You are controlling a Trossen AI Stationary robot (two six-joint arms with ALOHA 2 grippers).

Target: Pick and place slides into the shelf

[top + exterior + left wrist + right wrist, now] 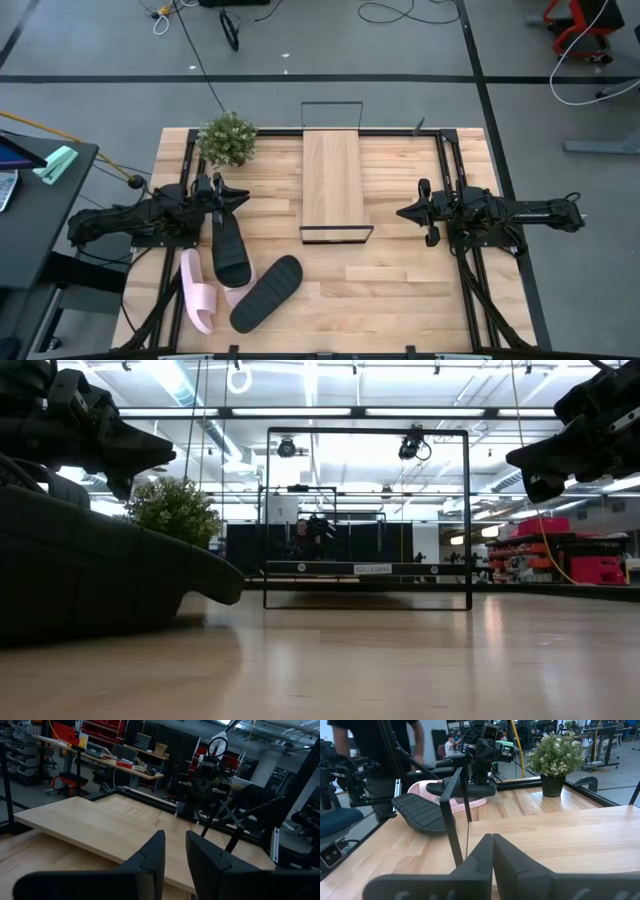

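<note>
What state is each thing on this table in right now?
Left gripper: slightly open, holding nothing, above one black slide's end.
Right gripper: shut, empty, waiting beside the shelf.
Shelf: empty, standing on its wire end frames.
Black slides: two, off the shelf, one flat, one upside down, sole up.
Pink slides: off the shelf, partly under the black ones.
Potted plant: upright.

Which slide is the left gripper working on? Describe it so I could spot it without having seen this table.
Start at the potted plant near the table's far left corner; the left gripper is just in front of it. The black slide running from that gripper toward the near edge is the one. Its black neighbour lies diagonally, sole up.
</note>
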